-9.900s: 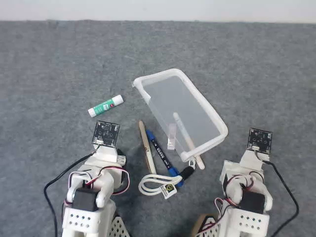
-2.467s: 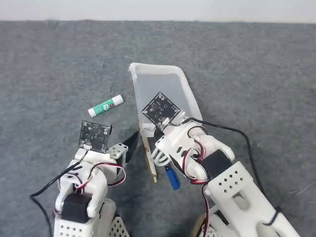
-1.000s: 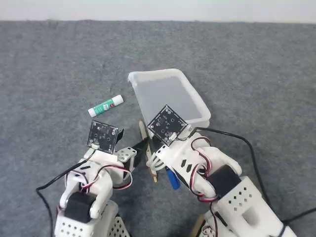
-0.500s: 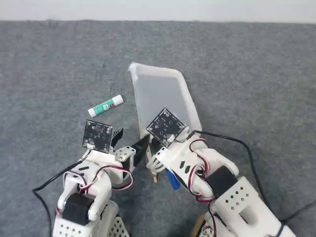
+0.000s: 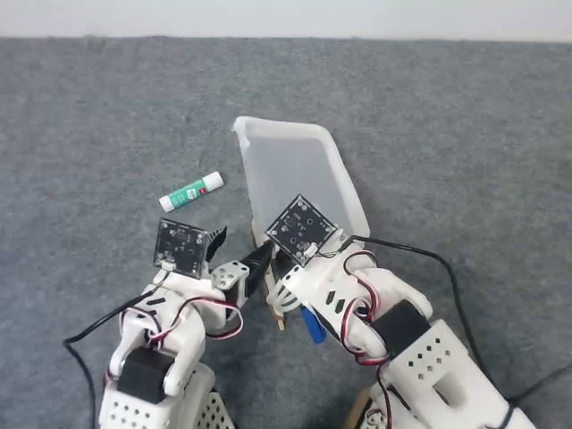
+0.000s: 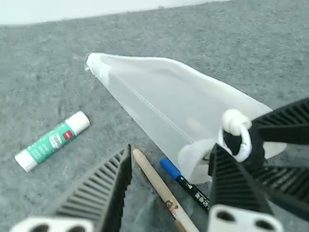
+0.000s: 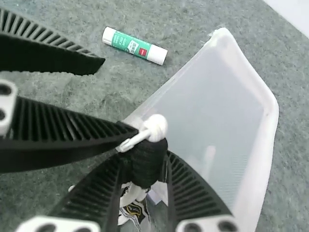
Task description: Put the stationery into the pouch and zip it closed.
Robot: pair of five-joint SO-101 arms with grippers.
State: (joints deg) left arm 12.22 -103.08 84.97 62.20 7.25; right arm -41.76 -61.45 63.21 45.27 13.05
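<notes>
A translucent white pouch lies on the grey carpet, its far end pointing away from the arms. My right gripper is at the pouch's near corner, shut on the black zipper pull with its white bead. My left gripper is open just beside it. Between its fingers lie that pouch corner, a wooden stick and a blue pen. One left finger reaches up to the bead. A green and white glue stick lies apart on the carpet to the left.
The stick and the pen lie partly under the right arm. A black cable runs from the right wrist. Bare carpet stretches right of and behind the pouch, and to the far left.
Since earlier the pouch has turned from a wide, flat shape to a narrower, raised one. The left gripper rose and opened. The right gripper moved over and took hold of the pull.
</notes>
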